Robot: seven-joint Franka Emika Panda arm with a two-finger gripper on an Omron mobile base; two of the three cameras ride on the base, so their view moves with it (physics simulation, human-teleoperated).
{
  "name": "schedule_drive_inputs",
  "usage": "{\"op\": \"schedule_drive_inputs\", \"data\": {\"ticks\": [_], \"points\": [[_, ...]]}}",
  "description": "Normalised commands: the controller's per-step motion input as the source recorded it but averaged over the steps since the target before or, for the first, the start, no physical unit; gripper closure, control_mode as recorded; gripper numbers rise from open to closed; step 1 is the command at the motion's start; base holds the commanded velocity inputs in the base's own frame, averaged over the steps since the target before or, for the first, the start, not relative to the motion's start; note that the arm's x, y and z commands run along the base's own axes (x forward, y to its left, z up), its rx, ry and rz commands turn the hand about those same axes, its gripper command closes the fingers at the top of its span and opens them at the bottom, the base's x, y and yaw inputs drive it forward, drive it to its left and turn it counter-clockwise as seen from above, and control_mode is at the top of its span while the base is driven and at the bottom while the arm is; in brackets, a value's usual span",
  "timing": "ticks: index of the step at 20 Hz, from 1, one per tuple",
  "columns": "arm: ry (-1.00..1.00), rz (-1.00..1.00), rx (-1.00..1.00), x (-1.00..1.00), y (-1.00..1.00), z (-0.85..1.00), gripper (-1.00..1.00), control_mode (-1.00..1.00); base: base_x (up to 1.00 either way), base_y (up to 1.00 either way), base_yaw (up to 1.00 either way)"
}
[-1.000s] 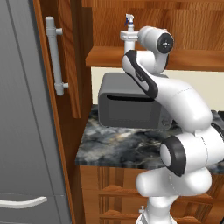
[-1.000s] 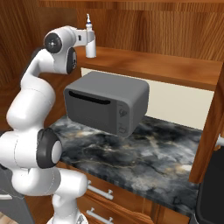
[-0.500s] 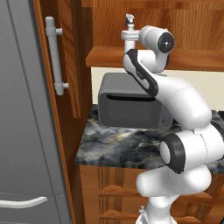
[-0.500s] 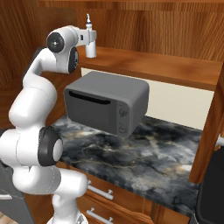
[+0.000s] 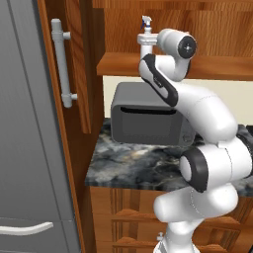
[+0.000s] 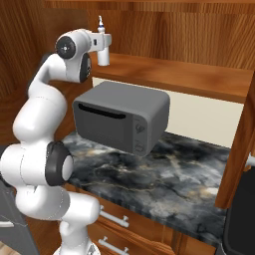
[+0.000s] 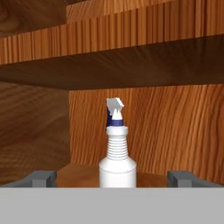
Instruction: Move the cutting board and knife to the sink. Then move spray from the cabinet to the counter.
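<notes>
Standing upright on the cabinet [image 6: 199,74] shelf, the spray [image 7: 117,153] is framed between the spread fingers of the hand [image 7: 113,178], apparently untouched.

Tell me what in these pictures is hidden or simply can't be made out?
- Spray: its base, hidden behind the gripper's own body in the hand view.
- Gripper: whether its open jaws touch the bottle; in the left base view the arm covers it.
- Microwave: its right end, behind the arm in the left base view.
- Counter: its right part, behind the wooden panel in the right base view.
</notes>
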Motion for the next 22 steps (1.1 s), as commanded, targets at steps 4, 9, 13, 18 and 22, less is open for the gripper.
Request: {"op": "schedule_drive_inputs", "data": {"ticks": [4,9,13,18,22], "points": [[0.00,0.00,0.00,0.15,0.00,0.00,-1.00,-1.00,0.00,0.00,0.00],[0.00,0.00,0.00,0.12,0.00,0.00,-1.00,-1.00,0.00,0.00,0.00],[0.00,0.00,0.00,0.10,0.00,0.00,-1.00,-1.00,0.00,0.00,0.00],[0.00,0.00,0.00,0.13,0.00,0.00,-1.00,-1.00,0.00,0.00,0.00],[0.00,0.00,0.00,0.14,0.00,0.00,-1.00,-1.00,0.00,0.00,0.00]]}}
